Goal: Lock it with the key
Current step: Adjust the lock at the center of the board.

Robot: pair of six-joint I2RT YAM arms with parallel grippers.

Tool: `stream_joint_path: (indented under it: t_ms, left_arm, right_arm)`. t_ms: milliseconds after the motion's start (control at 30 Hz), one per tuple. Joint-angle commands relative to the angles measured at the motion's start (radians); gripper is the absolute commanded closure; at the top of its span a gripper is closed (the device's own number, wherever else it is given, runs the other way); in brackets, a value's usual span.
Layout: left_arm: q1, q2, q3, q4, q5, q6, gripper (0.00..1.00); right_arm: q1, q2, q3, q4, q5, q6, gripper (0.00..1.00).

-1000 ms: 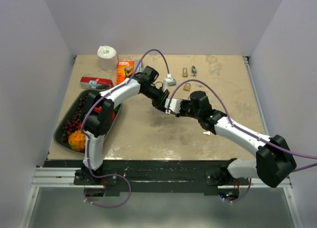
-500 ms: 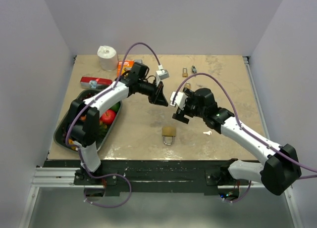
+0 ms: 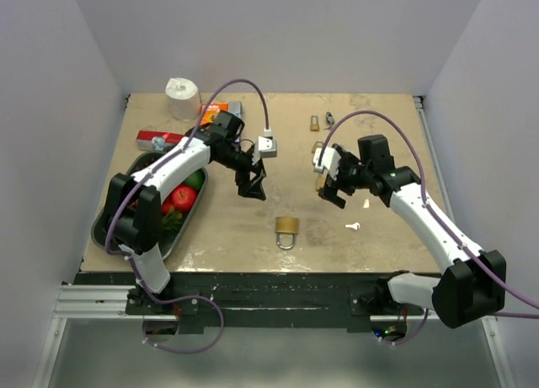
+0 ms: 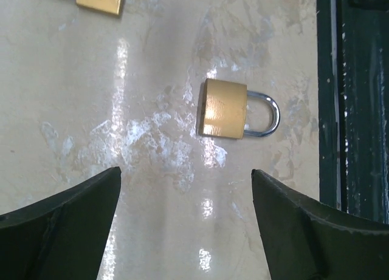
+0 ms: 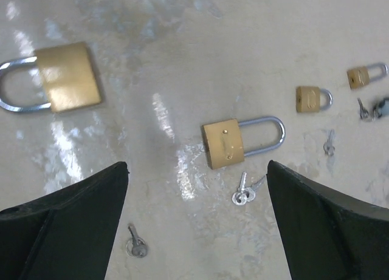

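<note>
Padlock (image 3: 286, 226), a broad brass one, lies flat on the table (image 3: 396, 110) close to the near edge, between the two arms and touching neither. From the left wrist view its body (image 4: 225, 108) sits ahead of the fingers with the steel shackle pointing toward the table's dark edge rail. Just to its right, apart from it, lies the small key (image 3: 352, 227), also seen low in the right wrist view (image 5: 138, 248).

Farther in, the left tool (image 3: 251, 186) hangs over bare table with its jaws spread wide and nothing between them (image 4: 185, 172). The right tool (image 3: 330, 193) is likewise wide open and empty (image 5: 197, 164), poised above a long-shackle padlock (image 5: 225, 143) that has a pair of keys (image 5: 246, 192) just beside it.

At the left a dark tray (image 3: 98, 230) holds fruit, a red apple (image 3: 184, 198) among them.

Beyond the right tool lie a small padlock (image 5: 311, 99) and a smaller padlock (image 5: 358, 78). Toward the far left corner are a red packet (image 3: 160, 140), an orange box (image 3: 215, 112) and a toilet roll (image 3: 182, 98).
</note>
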Motion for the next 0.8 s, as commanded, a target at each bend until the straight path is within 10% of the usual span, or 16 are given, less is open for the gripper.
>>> stream_joint_path:
  t_ms: [0,233,767]
  left_arm:
    - [0.085,0.037,0.084,-0.039,0.192,-0.019,0.07]
    - [0.184,-0.002,0.026,0.122,0.216,-0.236,0.01]
    - [0.284,-0.257,-0.299,0.385,0.199,-0.454,0.01]
  right_arm:
    - [-0.001,-0.063,0.004,-0.206,-0.191,-0.593,0.01]
    - [0.068,0.188,0.12,-0.555,-0.235,-1.404,0.01]
    - [0.323,0.679,0.427,-0.628,0.062,-1.912,0.01]
